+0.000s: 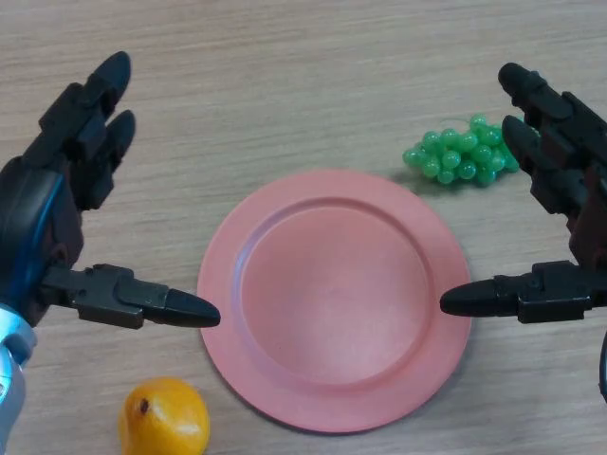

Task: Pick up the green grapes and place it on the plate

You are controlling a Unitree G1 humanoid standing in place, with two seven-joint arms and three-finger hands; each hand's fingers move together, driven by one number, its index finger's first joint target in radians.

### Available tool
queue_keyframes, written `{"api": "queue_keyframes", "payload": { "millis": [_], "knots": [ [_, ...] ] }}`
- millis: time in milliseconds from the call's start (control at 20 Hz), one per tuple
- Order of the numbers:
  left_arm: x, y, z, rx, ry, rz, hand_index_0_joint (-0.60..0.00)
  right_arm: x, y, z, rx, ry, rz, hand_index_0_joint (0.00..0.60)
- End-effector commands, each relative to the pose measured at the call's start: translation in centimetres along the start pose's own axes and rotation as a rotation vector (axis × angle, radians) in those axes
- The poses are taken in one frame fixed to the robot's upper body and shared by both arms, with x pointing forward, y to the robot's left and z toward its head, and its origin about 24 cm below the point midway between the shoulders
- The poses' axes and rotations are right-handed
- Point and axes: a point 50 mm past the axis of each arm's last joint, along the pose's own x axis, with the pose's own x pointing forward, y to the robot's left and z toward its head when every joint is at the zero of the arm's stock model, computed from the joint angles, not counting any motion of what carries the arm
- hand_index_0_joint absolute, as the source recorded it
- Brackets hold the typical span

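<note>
A bunch of green grapes (462, 154) lies on the wooden table, just beyond the upper right rim of a round pink plate (334, 299) that has nothing on it. My right hand (569, 190) is open at the right edge, its fingers right beside the grapes and its thumb stretched over the plate's right rim. My left hand (57, 199) is open at the left, its thumb pointing at the plate's left rim. Neither hand holds anything.
An orange fruit (163, 418) lies on the table at the bottom left, just below my left thumb and beside the plate's lower left rim.
</note>
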Motion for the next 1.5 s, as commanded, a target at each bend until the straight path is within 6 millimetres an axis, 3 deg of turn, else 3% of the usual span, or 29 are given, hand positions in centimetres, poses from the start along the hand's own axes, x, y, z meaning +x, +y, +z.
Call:
{"api": "queue_keyframes", "payload": {
  "millis": [50, 400, 850, 1250, 1500],
  "knots": [
    [-0.3, 1.2, 2.6, 0.088, -0.15, 0.049, 0.0, -0.3, -1.0, 3.0, -0.043, -0.207, -0.046, 0.0],
    [-0.3, 1.0, 2.5, 0.056, -0.14, 0.032, 0.0, 1.1, -1.7, 2.9, -0.081, -0.236, -0.061, 0.0],
    [-0.2, 1.4, 2.2, 0.075, -0.153, 0.057, 0.0, 7.2, -4.3, 1.4, -0.275, -0.268, -0.103, 0.0],
    [-0.4, 1.9, 2.4, 0.088, -0.17, 0.071, 0.0, 11.2, -6.7, -1.3, -0.388, -0.211, -0.132, 0.0],
    [-0.6, 2.2, 2.5, 0.093, -0.166, 0.07, 0.0, 13.0, -7.2, -2.8, -0.426, -0.148, -0.12, 0.0]
  ]
}}
